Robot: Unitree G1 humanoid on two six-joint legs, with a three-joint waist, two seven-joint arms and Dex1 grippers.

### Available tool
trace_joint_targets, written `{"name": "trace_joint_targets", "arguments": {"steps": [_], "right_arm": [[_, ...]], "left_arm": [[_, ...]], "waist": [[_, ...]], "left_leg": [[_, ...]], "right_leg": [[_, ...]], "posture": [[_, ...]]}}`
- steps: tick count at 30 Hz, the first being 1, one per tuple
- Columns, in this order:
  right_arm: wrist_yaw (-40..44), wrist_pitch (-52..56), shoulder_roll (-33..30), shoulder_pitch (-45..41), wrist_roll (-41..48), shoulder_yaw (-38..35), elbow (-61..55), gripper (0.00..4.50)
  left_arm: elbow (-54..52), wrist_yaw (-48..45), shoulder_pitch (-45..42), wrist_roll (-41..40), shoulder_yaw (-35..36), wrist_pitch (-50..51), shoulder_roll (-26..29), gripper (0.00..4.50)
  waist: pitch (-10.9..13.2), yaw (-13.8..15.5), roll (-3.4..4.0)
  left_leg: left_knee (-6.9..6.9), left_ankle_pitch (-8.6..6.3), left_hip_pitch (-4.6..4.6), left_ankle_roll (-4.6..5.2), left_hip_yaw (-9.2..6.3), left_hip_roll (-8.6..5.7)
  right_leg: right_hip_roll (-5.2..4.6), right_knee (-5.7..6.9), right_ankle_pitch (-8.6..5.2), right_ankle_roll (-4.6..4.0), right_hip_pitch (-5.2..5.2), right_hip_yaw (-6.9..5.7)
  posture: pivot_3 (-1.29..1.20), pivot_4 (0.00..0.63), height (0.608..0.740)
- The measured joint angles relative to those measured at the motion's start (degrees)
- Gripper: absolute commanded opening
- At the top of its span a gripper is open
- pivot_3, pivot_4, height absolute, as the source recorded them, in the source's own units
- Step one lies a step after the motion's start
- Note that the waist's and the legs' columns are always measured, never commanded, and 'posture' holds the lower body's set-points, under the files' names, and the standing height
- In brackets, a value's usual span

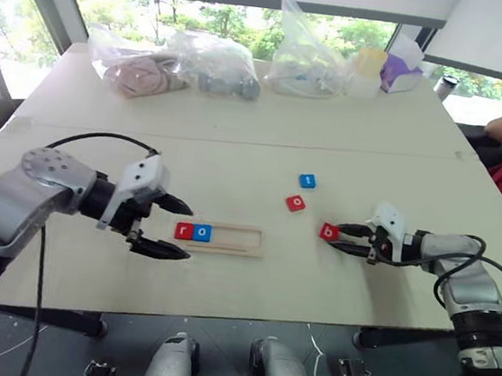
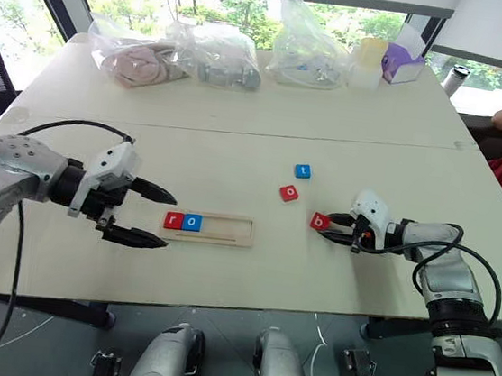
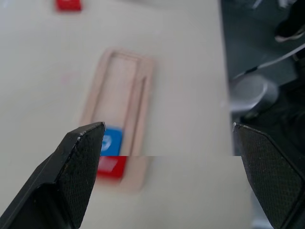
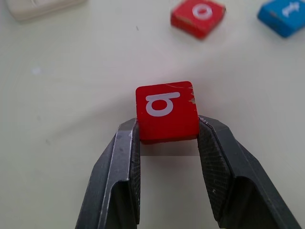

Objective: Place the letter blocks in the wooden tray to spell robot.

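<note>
With the red b block [image 4: 167,110] pinched at its near edge between the right gripper's [image 1: 347,237] fingers [image 4: 220,157] just above the bench [image 1: 266,131], the step in hand is to carry it to the wooden tray [image 1: 238,240] and set it third. The hold looks shallow, only the tips on the block's sides, so I would move slowly and keep it level. The tray lies well to the left of the block, with a red r block [image 1: 183,230] and a blue o block [image 1: 202,232] touching at its left end; the b belongs flush against that o, letter the same way up. The red o block [image 1: 295,203] and blue t block [image 1: 307,181] wait beyond. The left gripper [image 1: 174,227], fingers wide apart and empty, hovers just beside the tray's left end, and should stay clear.
</note>
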Motion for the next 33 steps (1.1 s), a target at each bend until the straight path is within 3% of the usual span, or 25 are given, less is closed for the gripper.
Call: {"name": "trace_joint_targets", "arguments": {"steps": [2,4,7,13,21,33], "right_arm": [[-3.4,7.43,4.13,-5.19,-1.55,4.8,-8.7,1.13],[-4.64,9.64,4.78,-5.66,-1.81,5.83,-9.64,1.13],[-8.87,19.84,13.38,-12.55,-3.1,11.32,-10.42,1.13],[-11.14,22.81,18.21,-16.65,-5.99,18.84,-7.25,1.13],[-9.86,22.13,18.1,-16.95,-7.68,22.38,-7.12,1.13],[-9.69,21.22,18.47,-15.3,-8.85,24.53,-7.72,1.13]], "left_arm": [[5.9,-0.13,1.25,1.95,0.48,-2.57,0.32,4.5],[6.04,-0.29,1.37,1.81,1.33,-2.64,0.34,4.5],[5.33,-0.16,2.92,0.51,5.66,-1.94,1.38,4.5],[0.62,2.03,9.42,-1.26,10.13,0.58,1.01,4.5],[-6.91,4.64,12.27,-5.78,15.12,5.25,0.37,4.5],[-8.0,5.69,12.22,-7.0,15.3,6.28,0.35,4.5]], "waist": [[0.01,-0.03,-0.03],[0.02,1.26,-0.03],[0.06,0.8,-0.09],[0.07,1.46,-0.11],[0.08,1.17,-0.16],[0.08,1.13,-0.16]], "left_leg": [[0.03,0.0,-0.08,0.0,-0.2,0.05],[0.04,0.0,-0.15,-0.01,-0.13,-0.02],[0.08,0.0,-0.23,-0.01,0.1,0.0],[0.06,0.0,-0.29,-0.01,0.09,-0.04],[0.09,0.0,-0.24,-0.01,0.05,-0.03],[0.08,0.0,-0.2,-0.01,0.05,-0.02]], "right_leg": [[0.05,0.09,-0.05,-0.06,-0.05,-0.15],[-0.08,0.03,-0.02,-0.13,-0.05,-0.16],[-0.15,0.02,0.05,-0.18,-0.21,0.0],[-0.21,0.01,-0.01,-0.11,-0.2,-0.03],[-0.15,0.03,0.0,-0.11,-0.16,-0.04],[-0.11,0.08,0.0,-0.12,-0.16,-0.04]], "posture": [[0.0,0.15,0.74],[0.0,0.15,0.74],[0.0,0.15,0.74],[0.0,0.15,0.74],[0.0,0.15,0.74],[0.0,0.15,0.74]]}}
